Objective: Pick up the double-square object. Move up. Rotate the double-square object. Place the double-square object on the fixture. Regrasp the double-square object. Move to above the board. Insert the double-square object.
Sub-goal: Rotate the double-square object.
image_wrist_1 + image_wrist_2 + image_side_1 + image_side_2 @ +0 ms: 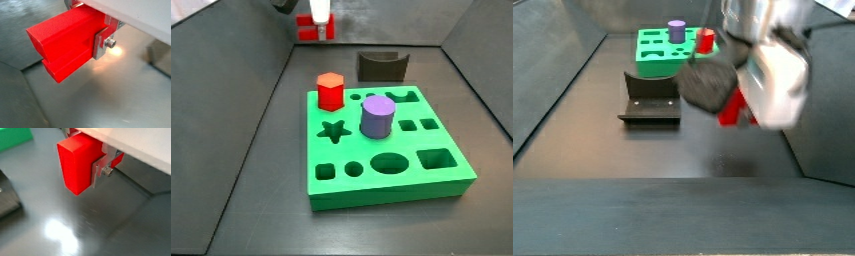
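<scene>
Both wrist views: gripper (100,37) jaws clamped on double-square object (63,42), well clear of board (385,150), fixture (382,67).

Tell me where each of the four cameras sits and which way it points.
Both wrist views: on the wrist, looking down past the tool holding the double-square object.
Side view: beyond the board, facing the fixture.
Side view: behind the tool, facing fixture then board.
All show the red piece.
</scene>
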You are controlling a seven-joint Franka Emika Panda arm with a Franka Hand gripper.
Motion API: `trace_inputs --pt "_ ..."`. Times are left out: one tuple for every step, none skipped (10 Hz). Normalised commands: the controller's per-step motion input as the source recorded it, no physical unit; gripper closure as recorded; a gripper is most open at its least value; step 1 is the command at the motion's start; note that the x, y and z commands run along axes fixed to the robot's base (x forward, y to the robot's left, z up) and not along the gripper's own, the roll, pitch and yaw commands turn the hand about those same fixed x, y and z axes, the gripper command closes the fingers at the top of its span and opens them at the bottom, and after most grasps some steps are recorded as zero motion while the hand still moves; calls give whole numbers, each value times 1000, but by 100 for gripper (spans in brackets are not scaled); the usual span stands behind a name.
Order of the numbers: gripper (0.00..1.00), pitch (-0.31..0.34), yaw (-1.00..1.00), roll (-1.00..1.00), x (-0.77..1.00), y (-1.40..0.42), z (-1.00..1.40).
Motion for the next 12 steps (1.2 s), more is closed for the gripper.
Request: trace_inputs --pt "100 33 19 14 143 -951 644" --pt "100 39 21 41 45 -668 476" --pt "100 39 22 54 7 -461 330" --pt "100 41 22 61 -11 -253 177" --pt "100 0 -1000 0 0 0 0" --pt "100 1 -1000 -1 20 32 -28" --pt "100 0 -1000 -4 18 32 -21" --pt "100 0 -1000 -4 18 28 -21" --pt "100 0 -1000 -4 17 27 -21" --pt "100 1 -1000 -4 16 25 -21" --pt "100 1 -1000 -4 16 25 -21" --pt "100 1 -1000 -5 16 24 -22"
